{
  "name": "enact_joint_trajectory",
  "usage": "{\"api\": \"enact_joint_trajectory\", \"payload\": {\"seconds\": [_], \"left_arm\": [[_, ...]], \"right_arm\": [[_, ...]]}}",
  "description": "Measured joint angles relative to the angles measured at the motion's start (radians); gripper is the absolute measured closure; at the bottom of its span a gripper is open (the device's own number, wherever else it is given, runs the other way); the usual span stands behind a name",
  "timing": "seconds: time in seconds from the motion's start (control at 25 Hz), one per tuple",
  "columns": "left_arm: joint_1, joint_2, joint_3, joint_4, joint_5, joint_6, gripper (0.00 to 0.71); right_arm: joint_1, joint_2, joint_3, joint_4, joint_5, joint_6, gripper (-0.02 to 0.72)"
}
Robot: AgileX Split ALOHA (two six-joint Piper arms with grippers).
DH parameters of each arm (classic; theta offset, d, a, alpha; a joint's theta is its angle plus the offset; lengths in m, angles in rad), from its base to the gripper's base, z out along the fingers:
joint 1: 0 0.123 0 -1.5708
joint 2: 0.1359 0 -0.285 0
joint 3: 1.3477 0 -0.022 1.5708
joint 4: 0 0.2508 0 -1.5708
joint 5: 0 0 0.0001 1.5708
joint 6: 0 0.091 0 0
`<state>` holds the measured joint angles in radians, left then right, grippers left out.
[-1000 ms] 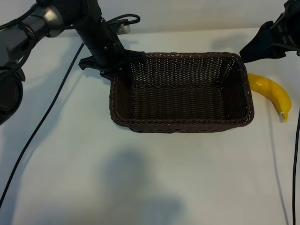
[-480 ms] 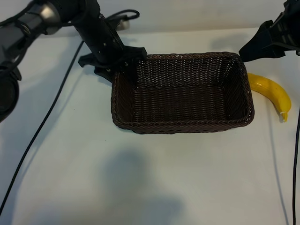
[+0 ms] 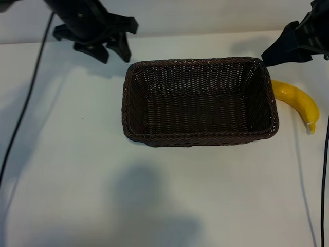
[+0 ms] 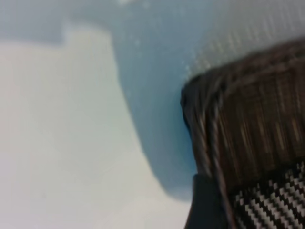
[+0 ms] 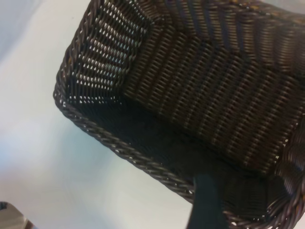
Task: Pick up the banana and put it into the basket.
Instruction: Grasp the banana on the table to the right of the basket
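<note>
Item: curved bright yellow banana (image 3: 298, 103), lying on the white table (image 3: 154, 195) at the right, just beside the right end wall of the basket and outside it.

Item: dark brown woven wicker basket (image 3: 198, 139), rectangular, braided rim, centre of the table; nothing in it.

Item: left gripper (image 3: 110, 49), black, above the table off the basket's far-left corner, fingers spread, holding nothing.

Item: right gripper (image 3: 270, 55), black, over the basket's far-right corner, near the banana's far end; jaws spread, empty.

Risks: the banana lies tight against the wicker, so a finger coming down on that side would likely catch the rim or shove the basket. A grasp near one end would probably let the curved fruit swing or slip.

Obscured: both arms are cut off by the exterior view's edges; the banana appears in neither wrist view.
</note>
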<state>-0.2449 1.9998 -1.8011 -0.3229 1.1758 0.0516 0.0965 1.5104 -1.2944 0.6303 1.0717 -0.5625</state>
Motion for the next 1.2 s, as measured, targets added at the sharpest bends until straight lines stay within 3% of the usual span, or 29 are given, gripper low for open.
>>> {"api": "enact_joint_trajectory", "payload": {"seconds": [0.32,0.52,0.76,0.96,1.2], "left_arm": [[0.022,-0.124,0.253,-0.296,-0.001,0.241,0.195],[0.022,-0.145,0.321,-0.353,-0.001,0.314,0.195],[0.022,-0.209,0.449,-0.366,-0.080,0.413,0.195],[0.022,-0.267,0.499,-0.387,-0.112,0.443,0.195],[0.022,-0.355,0.501,-0.405,-0.112,0.468,0.195]], "right_arm": [[0.000,0.000,0.000,0.002,-0.017,-0.003,0.193],[0.000,0.000,0.000,-0.020,-0.019,-0.093,0.211],[0.000,0.002,0.000,-0.187,0.034,-0.110,0.224],[0.000,0.021,0.000,-0.355,0.037,-0.042,0.225],[0.000,0.137,0.000,-0.436,0.016,0.017,0.214]]}}
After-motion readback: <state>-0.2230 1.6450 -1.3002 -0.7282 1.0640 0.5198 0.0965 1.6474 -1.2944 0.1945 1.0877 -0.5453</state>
